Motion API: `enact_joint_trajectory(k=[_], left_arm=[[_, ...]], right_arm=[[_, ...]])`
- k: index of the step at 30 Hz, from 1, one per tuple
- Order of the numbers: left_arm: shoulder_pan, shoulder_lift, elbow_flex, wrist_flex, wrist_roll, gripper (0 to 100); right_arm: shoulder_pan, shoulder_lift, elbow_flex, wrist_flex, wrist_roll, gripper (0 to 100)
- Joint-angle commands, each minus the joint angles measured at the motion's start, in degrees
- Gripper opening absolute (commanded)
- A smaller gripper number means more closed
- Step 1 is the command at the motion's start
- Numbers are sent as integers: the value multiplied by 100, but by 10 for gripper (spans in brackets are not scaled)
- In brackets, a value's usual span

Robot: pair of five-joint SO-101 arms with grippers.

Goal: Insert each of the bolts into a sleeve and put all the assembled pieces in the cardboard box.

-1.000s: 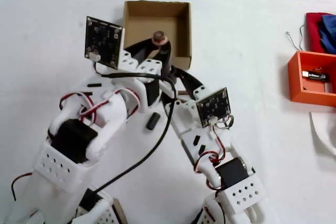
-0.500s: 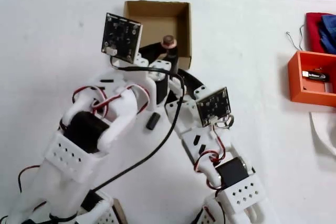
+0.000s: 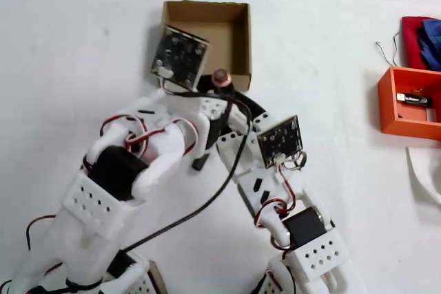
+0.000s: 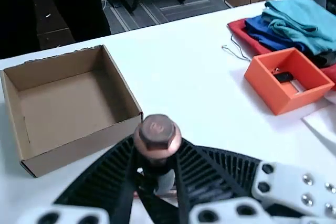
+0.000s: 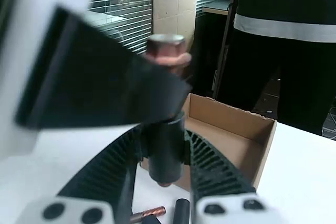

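1. Bolt (image 4: 157, 132) first: it's copper-coloured with a hex head on a round flange. It stands upright with its shank down inside the black sleeve (image 5: 164, 145). A bit of coppery tip peeks out of the sleeve's lower end, so we reckon it's pretty much all the way through.
2. The left gripper (image 4: 156, 156) pinches the bolt just under the head, ribbed black jaws closed on it. The right gripper (image 5: 165, 167) is clamped on the sleeve from both sides. So both arms have the one piece, up off the white table (image 4: 199, 77), just beside the near corner of the cardboard box (image 4: 84, 142) and not over it.
3. Down on the table below there's a loose bolt (image 5: 149, 214) lying on its side with its threads showing. Right next to it is a spare sleeve (image 5: 181, 209), a plain matte black tube.
4. The box itself is brown, square and open-topped with thin walls. Its floor looks bare from the left wrist view. Our guess is that nothing has been delivered yet. This first piece is basically assembled and needs dropping in, and there's at least one more pair to go.
5. Farther off sits an orange tray (image 4: 273, 98), which looks like hard plastic, with a small dark thing in it. Some folded blue and red cloths (image 4: 294, 19) lie behind it.
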Motion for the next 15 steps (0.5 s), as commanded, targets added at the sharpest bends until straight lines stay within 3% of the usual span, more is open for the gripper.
enact_joint_trajectory(k=[1, 6, 9, 15], left_arm=[[404, -35, -40, 185, -484, 27], [448, -44, -40, 185, -651, 58], [308, -35, -40, 334, -651, 116], [-211, -35, -40, 378, -651, 120]], right_arm=[[57, 13, -255, -145, 62, 23], [57, 4, -255, -136, 62, 23], [57, -22, -255, -127, 62, 23], [48, -31, -255, -119, 62, 23]])
